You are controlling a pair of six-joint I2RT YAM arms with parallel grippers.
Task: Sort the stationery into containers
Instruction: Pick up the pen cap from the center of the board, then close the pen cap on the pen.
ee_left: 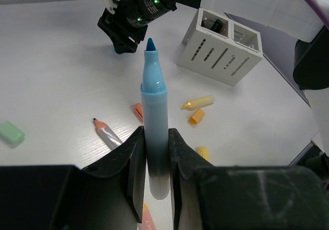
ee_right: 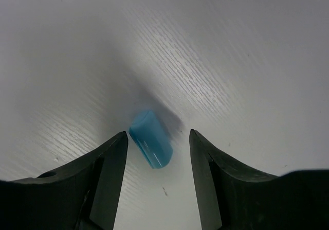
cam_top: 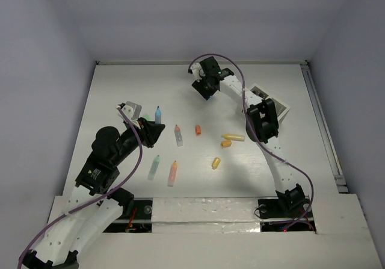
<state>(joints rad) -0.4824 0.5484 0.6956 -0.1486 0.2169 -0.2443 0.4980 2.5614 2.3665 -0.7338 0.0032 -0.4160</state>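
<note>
Clamping my left gripper [ee_left: 156, 137] tight on the light blue marker [ee_left: 154, 101], I hold it with its bare tip pointing up above my fingertips. My right gripper [ee_right: 158, 134] stands parted over the table [ee_right: 231, 45], the light blue cap [ee_right: 150, 139] lying below the gap between its fingers. The white slotted box [ee_left: 221, 50] sits ahead-right of my left gripper.

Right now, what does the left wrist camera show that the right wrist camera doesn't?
Only the left wrist view: the left pincer shut on an uncapped light blue marker, the white slotted box, and loose yellow pieces. Only the right wrist view: a light blue cap lying inside the open right pincer. Both: the white table and the right pincer itself.
</note>
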